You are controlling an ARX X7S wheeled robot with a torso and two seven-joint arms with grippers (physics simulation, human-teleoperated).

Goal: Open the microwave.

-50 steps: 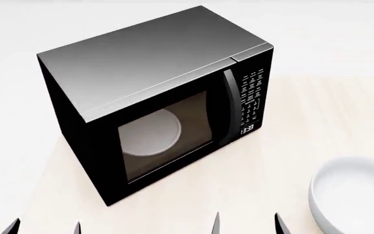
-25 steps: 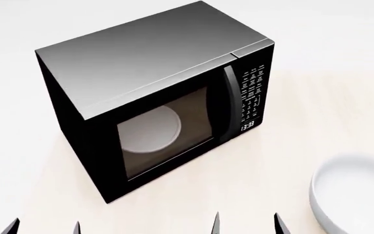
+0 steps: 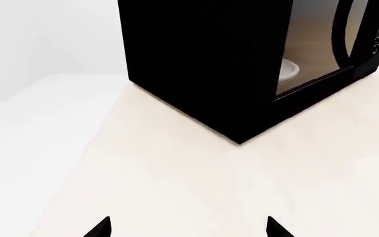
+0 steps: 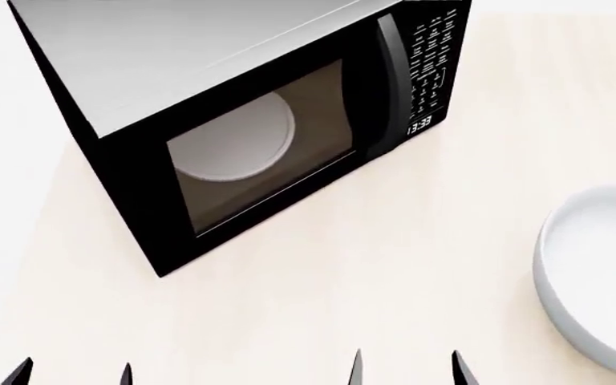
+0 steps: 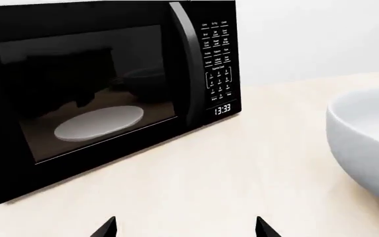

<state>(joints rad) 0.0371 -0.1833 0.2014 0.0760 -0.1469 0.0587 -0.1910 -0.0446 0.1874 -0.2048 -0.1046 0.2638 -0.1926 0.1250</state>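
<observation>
The microwave (image 4: pixel 126 160) is a large black box with a grey top, standing at an angle on the pale table (image 4: pixel 394 281). Its door is shut; the white turntable plate (image 4: pixel 233 138) shows through the glass. The vertical black handle (image 4: pixel 391 80) stands left of the keypad (image 4: pixel 435 56), with the clock (image 4: pixel 419 125) reading 13:33. It also shows in the right wrist view (image 5: pixel 91 89) with its handle (image 5: pixel 188 59), and in the left wrist view (image 3: pixel 203 64). My left gripper (image 4: pixel 73 374) and right gripper (image 4: pixel 407 369) are open, empty, well short of the microwave.
A large white bowl (image 4: pixel 602 273) sits on the table to the right, close to my right gripper; it also shows in the right wrist view (image 5: pixel 367 143). The table's left edge (image 3: pixel 97 143) runs beside the microwave's side.
The head view has moved forward and down: the microwave now sits higher and larger in the frame, its top cut off. The gripper tips keep the same places in view.
</observation>
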